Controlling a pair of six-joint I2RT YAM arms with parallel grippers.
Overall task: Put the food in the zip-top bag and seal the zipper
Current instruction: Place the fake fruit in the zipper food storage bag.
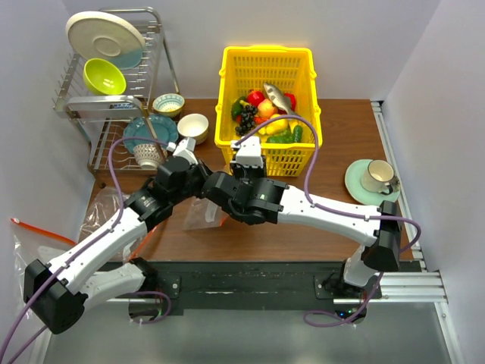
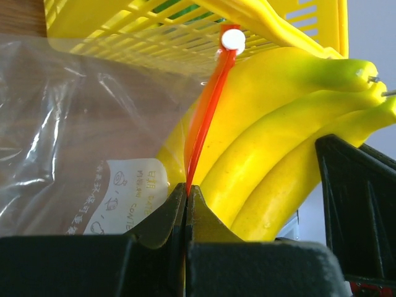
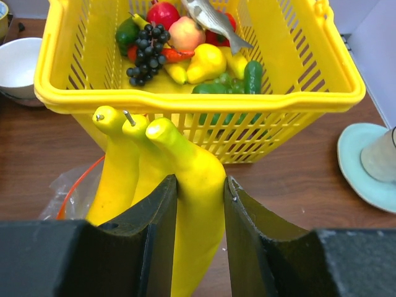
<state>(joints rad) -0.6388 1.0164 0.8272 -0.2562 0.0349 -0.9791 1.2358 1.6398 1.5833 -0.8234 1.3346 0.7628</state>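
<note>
White printed label (image 2: 127,198) on zip-top bag (image 2: 68,117), left wrist view: dark lettering and small round icons, seen upside down through crinkled plastic, too blurred to read. Nothing else legible in any view.

A wire dish rack (image 1: 104,107) at the wooden table's (image 1: 341,129) far left holds a cream plate (image 1: 104,38) and a lime-green bowl (image 1: 104,76). Beside it sit a small patterned bowl (image 1: 167,105) and a white bowl (image 1: 193,126), then a yellow slatted basket (image 1: 267,51). On the right, a cup (image 1: 377,176) rests on a teal saucer (image 1: 356,188).
</note>
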